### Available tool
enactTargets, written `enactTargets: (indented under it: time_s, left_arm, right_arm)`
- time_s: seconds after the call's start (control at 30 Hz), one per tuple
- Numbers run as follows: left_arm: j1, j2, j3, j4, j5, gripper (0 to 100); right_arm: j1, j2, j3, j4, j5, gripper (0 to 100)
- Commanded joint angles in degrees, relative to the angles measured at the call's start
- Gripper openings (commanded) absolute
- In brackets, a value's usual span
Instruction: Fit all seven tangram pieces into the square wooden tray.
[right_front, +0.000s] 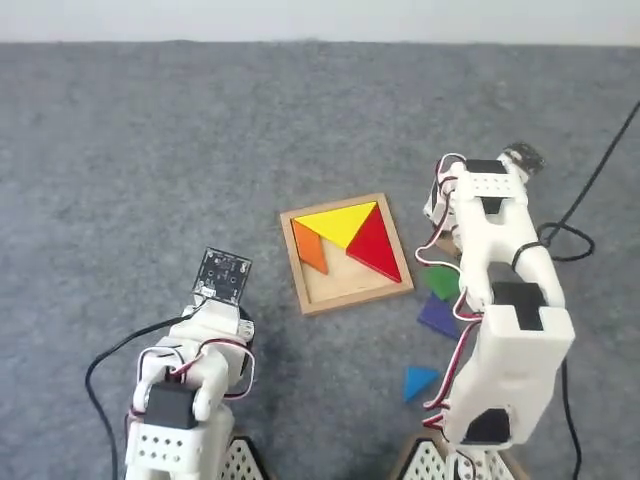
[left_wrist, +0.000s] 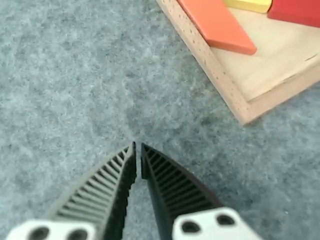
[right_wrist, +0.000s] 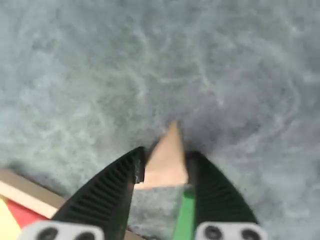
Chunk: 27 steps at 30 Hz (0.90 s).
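From above, the square wooden tray (right_front: 352, 299) sits mid-way across the grey felt worktop (right_front: 150, 150). Its pale floor is partly filled. A yellow triangle (right_front: 338, 222) lies along the far edge, a red triangle (right_front: 376, 250) sits against it on the right, and an orange parallelogram (right_front: 309, 246) lies on the left.

Three flat pieces lie loose on the felt off the tray's right side, beside the white right arm (right_front: 505, 320). They are a green piece (right_front: 441, 282), a purple piece (right_front: 437, 315), and a blue triangle (right_front: 419, 381) nearest that arm's base. The left arm (right_front: 190, 385) stands well back from the tray's near left corner.

The left wrist camera shows the ribbed black left fingers (left_wrist: 112, 180) nearly together, with only a narrow slit between the tips and nothing in them. They are above bare, fuzzy felt near a corner of the tray's speckled wooden rim. The orange piece's smooth face lies just inside that rim.

The right wrist camera shows the right fingers (right_wrist: 115, 185) closed on either side of a pale tan triangle (right_wrist: 167, 165). Its point sticks out past their tips over the felt. A strip of green shows behind one finger.
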Motion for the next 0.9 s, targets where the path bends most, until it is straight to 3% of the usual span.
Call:
enactTargets:
  time_s: [0.0,0.1,0.23,0.33,0.5,0.67,0.87]
  left_arm:
    - [-0.2,-1.1,-0.6,0.2,-0.3,2]
    - [-0.2,-1.1,-0.6,0.2,-0.3,2]
    - [-0.2,-1.1,-0.6,0.2,-0.3,2]
    - [-0.2,-1.1,-0.6,0.2,-0.3,2]
    - [-0.2,-1.1,-0.6,0.2,-0.3,2]
    - [-0.2,-1.1,-0.6,0.2,-0.3,2]
    - [-0.2,-1.1,-0.6,0.2,-0.3,2]
  right_arm:
    - [-0.8,-0.1,-2.7,-0.6,5.0,3.4]
    - [-1.2,-0.1,-2.7,-0.6,12.1,3.2]
    - [-1.3,-0.4,-3.3,0.7,29.6,3.1]
    - [-1.0,-0.4,-6.1,3.7,37.4,3.2]
    - [-0.9,-0.5,-13.1,11.8,39.1,3.8]
    - [-2.1,0.0,-22.9,20.7,52.5,6.5]
    - [-2.0,0.7,-20.2,22.6,49.1,12.8]
